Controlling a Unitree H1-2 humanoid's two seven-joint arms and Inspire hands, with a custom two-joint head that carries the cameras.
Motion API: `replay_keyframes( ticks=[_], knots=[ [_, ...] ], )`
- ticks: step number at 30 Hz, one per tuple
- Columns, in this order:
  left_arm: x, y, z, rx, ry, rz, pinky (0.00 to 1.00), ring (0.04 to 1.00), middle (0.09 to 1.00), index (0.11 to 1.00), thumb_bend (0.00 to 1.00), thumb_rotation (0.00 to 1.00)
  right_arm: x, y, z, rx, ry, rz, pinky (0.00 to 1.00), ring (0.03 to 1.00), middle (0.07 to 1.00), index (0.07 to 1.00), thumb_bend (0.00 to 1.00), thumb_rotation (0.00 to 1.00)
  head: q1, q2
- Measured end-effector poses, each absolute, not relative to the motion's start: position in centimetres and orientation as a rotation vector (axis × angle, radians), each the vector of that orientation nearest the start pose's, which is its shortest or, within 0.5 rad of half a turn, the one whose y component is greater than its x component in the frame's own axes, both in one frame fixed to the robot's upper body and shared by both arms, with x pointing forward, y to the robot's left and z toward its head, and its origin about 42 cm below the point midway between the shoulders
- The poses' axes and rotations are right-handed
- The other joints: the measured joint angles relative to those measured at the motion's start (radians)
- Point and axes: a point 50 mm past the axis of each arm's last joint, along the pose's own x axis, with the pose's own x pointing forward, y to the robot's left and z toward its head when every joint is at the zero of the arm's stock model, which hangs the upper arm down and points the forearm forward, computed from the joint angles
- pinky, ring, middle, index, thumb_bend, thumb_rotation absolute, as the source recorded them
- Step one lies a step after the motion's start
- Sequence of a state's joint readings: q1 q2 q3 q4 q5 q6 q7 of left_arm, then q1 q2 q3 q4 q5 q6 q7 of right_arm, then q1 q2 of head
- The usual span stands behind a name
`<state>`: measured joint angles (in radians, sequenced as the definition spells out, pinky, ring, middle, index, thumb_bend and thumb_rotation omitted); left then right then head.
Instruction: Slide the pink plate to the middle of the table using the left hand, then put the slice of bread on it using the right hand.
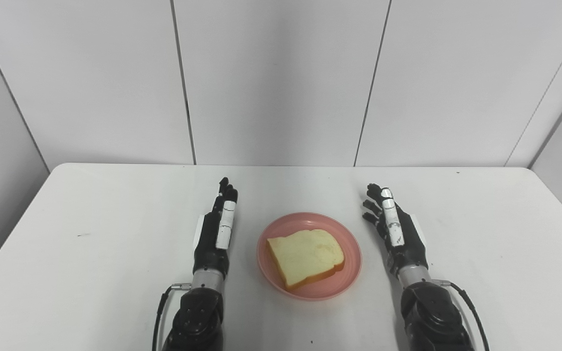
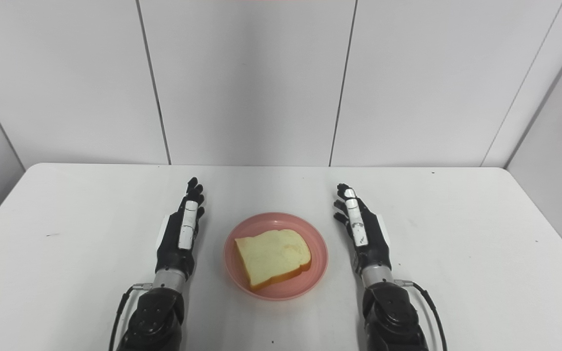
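Resting flat on pink plate (image 1: 309, 287), mid-table toward near edge: slice of bread (image 1: 305, 257). Left hand (image 1: 216, 234), right hand (image 1: 398, 234) flanking, fingers extended, empty. Risk: stray sweep nudging plate off centre.

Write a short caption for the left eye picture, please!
Slice of bread lies on the pink plate mid-table, with left hand and right hand open on either side.

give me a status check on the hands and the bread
Left robot hand open, beside the plate, holding nothing. Right robot hand open, other side, holding nothing. Bread lying flat on the plate, mid-table. Nothing in the way.
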<state>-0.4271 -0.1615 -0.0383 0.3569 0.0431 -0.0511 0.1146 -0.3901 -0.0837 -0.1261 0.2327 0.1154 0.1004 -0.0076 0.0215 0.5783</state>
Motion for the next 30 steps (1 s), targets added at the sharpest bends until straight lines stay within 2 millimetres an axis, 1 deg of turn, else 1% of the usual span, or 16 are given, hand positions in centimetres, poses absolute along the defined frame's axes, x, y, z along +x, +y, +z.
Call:
replay_keyframes(
  ticks=[4,9,15,20,23,30],
  knots=[
    [40.0,10.0,15.4,-0.099,-0.118,-0.08,1.0,1.0,0.999,0.984,0.82,0.98,40.3,-24.3,15.6,0.07,-0.075,-0.044,0.87,0.893,0.922,0.871,0.89,0.94,0.002,0.0],
    [39.1,10.2,15.3,-0.13,-0.108,-0.07,1.0,1.0,0.997,0.987,0.82,0.98,39.6,-24.4,15.8,0.073,-0.099,-0.048,0.87,0.893,0.924,0.88,0.86,0.95,0.003,0.0],
    [38.8,10.3,16.0,-0.142,-0.112,-0.066,1.0,1.0,0.99,0.982,0.83,0.97,39.2,-24.5,15.8,0.092,-0.105,-0.05,0.88,0.896,0.924,0.877,0.86,0.94,0.0,0.005],
    [38.3,10.5,15.7,-0.154,-0.099,-0.063,1.0,1.0,0.993,0.982,0.82,0.96,38.5,-24.6,15.6,0.117,-0.109,-0.054,0.91,0.905,0.925,0.87,0.85,0.91,0.005,0.006],
    [37.9,10.7,15.5,-0.156,-0.098,-0.069,1.0,1.0,0.996,0.983,0.83,0.96,38.0,-24.8,15.3,0.129,-0.104,-0.058,0.9,0.899,0.92,0.862,0.83,0.94,0.006,0.006],
    [37.5,11.0,14.9,-0.176,-0.083,-0.069,1.0,1.0,0.997,0.982,0.82,0.95,37.0,-25.0,14.6,0.143,-0.094,-0.067,0.91,0.899,0.915,0.853,0.84,0.92,0.0,0.002]
  ],
)
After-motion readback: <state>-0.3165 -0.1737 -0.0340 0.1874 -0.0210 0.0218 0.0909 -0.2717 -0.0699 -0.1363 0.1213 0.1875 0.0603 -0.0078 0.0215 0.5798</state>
